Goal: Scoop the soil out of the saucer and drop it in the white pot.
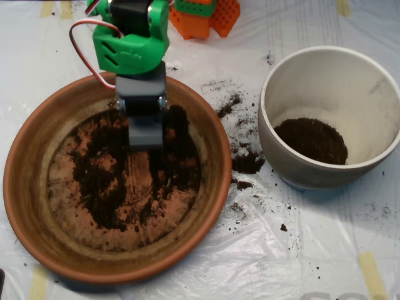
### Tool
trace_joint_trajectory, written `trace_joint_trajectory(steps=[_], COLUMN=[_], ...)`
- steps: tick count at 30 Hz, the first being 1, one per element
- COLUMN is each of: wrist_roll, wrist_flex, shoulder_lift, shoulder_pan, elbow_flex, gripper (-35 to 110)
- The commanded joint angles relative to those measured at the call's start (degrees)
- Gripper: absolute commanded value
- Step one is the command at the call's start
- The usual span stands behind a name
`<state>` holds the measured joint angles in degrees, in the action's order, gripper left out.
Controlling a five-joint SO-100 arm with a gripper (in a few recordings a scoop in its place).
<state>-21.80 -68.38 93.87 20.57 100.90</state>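
While the green arm (131,37) reaches down from the top edge of the overhead view, its grey gripper (145,134) sits low inside the saucer (25,206), its tip over the upper middle of the dish and among the dark soil (106,187). Seen from straight above, the gripper looks like one blurred grey block, and whether its halves are apart or together cannot be told, nor whether any soil lies inside it. The soil in the saucer is spread thin and patchy, with bare terracotta showing through near the centre and around the edges. To the right, well apart from the gripper, stands the white pot (375,94), with a small dark heap of soil (312,140) on its floor. Between saucer and pot, spilled crumbs (247,162) lie scattered across the clear plastic sheet (281,262) that covers the bench, the thickest clump just beside the pot's base. An orange block (212,15) rests at the top edge, near the arm, and strips of yellow tape (372,272) show under the sheet.
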Motion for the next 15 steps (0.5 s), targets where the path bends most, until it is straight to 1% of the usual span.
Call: trace_joint_trajectory(steps=[1, 9, 15], wrist_roll=[0.97, 2.11, 2.9], wrist_flex=[-3.25, -8.96, -12.57], shoulder_lift=[8.35, 11.69, 14.24], shoulder_pan=[-1.93, -6.15, -13.89], elbow_flex=[-6.15, -12.66, -16.52], gripper=[-1, -1, -1])
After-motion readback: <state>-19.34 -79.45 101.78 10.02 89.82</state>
